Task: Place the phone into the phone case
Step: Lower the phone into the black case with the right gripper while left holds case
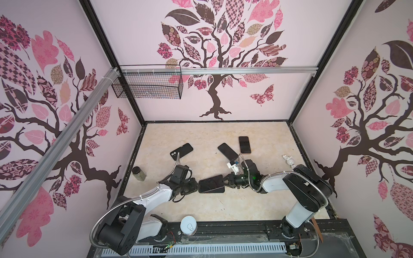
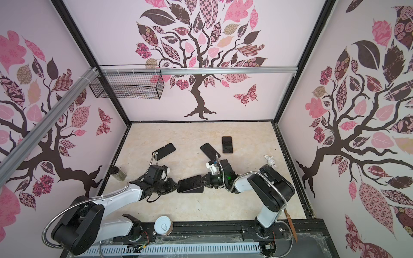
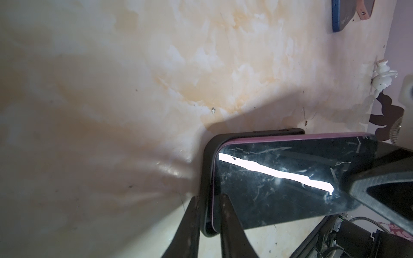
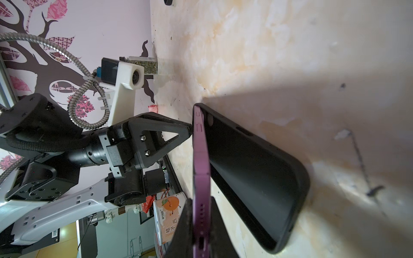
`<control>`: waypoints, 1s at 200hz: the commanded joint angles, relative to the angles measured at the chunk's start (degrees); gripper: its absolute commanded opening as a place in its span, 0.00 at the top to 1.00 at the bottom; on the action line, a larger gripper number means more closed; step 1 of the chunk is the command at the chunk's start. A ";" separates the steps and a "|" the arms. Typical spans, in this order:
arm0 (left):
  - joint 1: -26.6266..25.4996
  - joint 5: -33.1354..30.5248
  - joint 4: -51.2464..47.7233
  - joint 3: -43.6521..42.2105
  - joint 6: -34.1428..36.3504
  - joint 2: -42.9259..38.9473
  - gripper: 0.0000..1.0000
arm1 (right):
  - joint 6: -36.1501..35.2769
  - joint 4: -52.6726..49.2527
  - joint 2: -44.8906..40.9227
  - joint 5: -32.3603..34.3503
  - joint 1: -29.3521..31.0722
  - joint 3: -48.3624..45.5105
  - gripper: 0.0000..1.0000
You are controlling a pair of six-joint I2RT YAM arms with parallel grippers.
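As things stand between my arms: the phone (image 4: 201,156) leans into the phone case (image 4: 252,174) at mid-table, one end down at the case's lip, the other end raised clear of it.
My left gripper (image 3: 209,201): its fingers straddle the case's end with the phone's corner between them. Whether they press on it I cannot tell.
The phone case: it lies on the table (image 1: 245,205). I judge it light, with a pliant rim, and likely to skid unless its end is pinned.
The phone: stiff, thin and glossy, so I reckon its faces are slippery. It is better taken by a short end and its purple edges.
My right gripper (image 4: 201,202): clenched on the phone's raised end, by the ports.
Left surroundings: a spice jar (image 1: 138,173) near the wall, a spare black case (image 1: 181,151) behind, a can (image 1: 188,225) at the front rail. All are apart from my work.
Right surroundings: a dark phone (image 1: 228,152) just behind my right wrist, another phone (image 1: 244,144) beyond it, and a white figurine (image 1: 289,160) near the wall.
In the way: nothing lies between my grippers but the task's own things.
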 commanded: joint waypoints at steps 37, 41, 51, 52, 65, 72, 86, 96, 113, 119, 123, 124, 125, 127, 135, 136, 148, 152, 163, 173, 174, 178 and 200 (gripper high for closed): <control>-0.51 1.08 2.85 -1.44 0.30 2.01 0.79 | -1.01 -2.04 3.24 0.82 0.51 2.56 0.94; -0.61 1.17 2.93 -1.33 0.36 2.23 0.79 | -1.07 -2.04 3.37 0.74 0.49 2.69 0.94; -0.81 1.26 3.13 -1.24 0.28 2.53 0.79 | -1.17 -2.06 3.68 0.72 0.49 2.87 0.93; -0.82 1.26 3.13 -1.28 0.24 2.55 0.79 | -1.17 -2.07 3.73 0.72 0.47 2.85 0.93; -1.16 1.40 3.38 -1.25 0.11 2.81 0.80 | -1.34 -2.22 4.03 0.63 0.52 3.01 0.92; -1.40 1.52 3.56 -1.17 -0.05 2.97 0.80 | -1.45 -2.33 4.17 0.64 0.51 3.10 0.92; -1.78 1.86 3.99 -1.20 -0.42 3.03 0.80 | -1.76 -2.56 4.38 0.71 0.52 3.24 0.91; -2.03 2.04 4.17 -1.23 -0.67 2.84 0.80 | -1.92 -2.89 4.51 0.72 0.49 3.23 0.90; -2.25 2.91 4.70 -1.29 -1.27 2.45 0.80 | -2.18 -3.09 4.72 0.80 0.54 3.22 0.90; -2.36 3.39 5.04 -1.31 -1.51 2.21 0.80 | -2.14 -3.04 4.74 0.81 0.53 3.15 0.90; -2.41 3.66 5.25 -1.31 -1.69 2.02 0.80 | -2.22 -3.10 4.82 0.75 0.53 3.10 0.89; -2.41 3.74 5.29 -1.31 -1.72 2.03 0.80 | -2.22 -3.11 4.82 0.78 0.57 3.14 0.89; -2.36 3.78 5.31 -1.35 -1.77 1.99 0.80 | -2.22 -3.12 4.83 0.76 0.55 3.12 0.89; -2.40 3.87 5.39 -1.39 -1.86 1.88 0.80 | -2.23 -3.19 4.83 0.80 0.54 3.10 0.89; -2.47 4.21 5.83 -1.53 -2.16 1.65 0.80 | -2.39 -3.21 4.86 0.79 0.55 3.10 0.89; -2.49 4.23 5.84 -1.55 -2.26 1.63 0.80 | -2.40 -3.25 4.89 0.76 0.58 3.14 0.89; -2.47 4.58 6.38 -1.83 -2.61 1.32 0.80 | -2.66 -3.55 4.96 0.74 0.59 3.26 0.88; -2.41 4.83 6.76 -1.95 -2.82 1.28 0.80 | -2.73 -3.60 5.00 0.77 0.58 3.19 0.88; -2.42 5.54 7.85 -2.37 -3.27 1.30 0.80 | -2.80 -3.56 5.14 0.65 0.53 3.27 0.87; -2.49 6.30 9.08 -2.85 -3.75 1.55 0.79 | -2.75 -3.50 5.27 0.51 0.54 3.20 0.87; -2.49 6.33 9.14 -2.96 -3.76 1.58 0.79 | -2.75 -3.53 5.31 0.44 0.49 3.24 0.87; -2.43 6.58 9.76 -3.05 -3.91 1.71 0.79 | -2.82 -3.54 5.41 0.41 0.56 3.26 0.87; -2.37 7.37 11.94 -3.99 -4.46 3.09 0.75 | -3.11 -3.63 5.84 0.19 0.56 3.20 0.86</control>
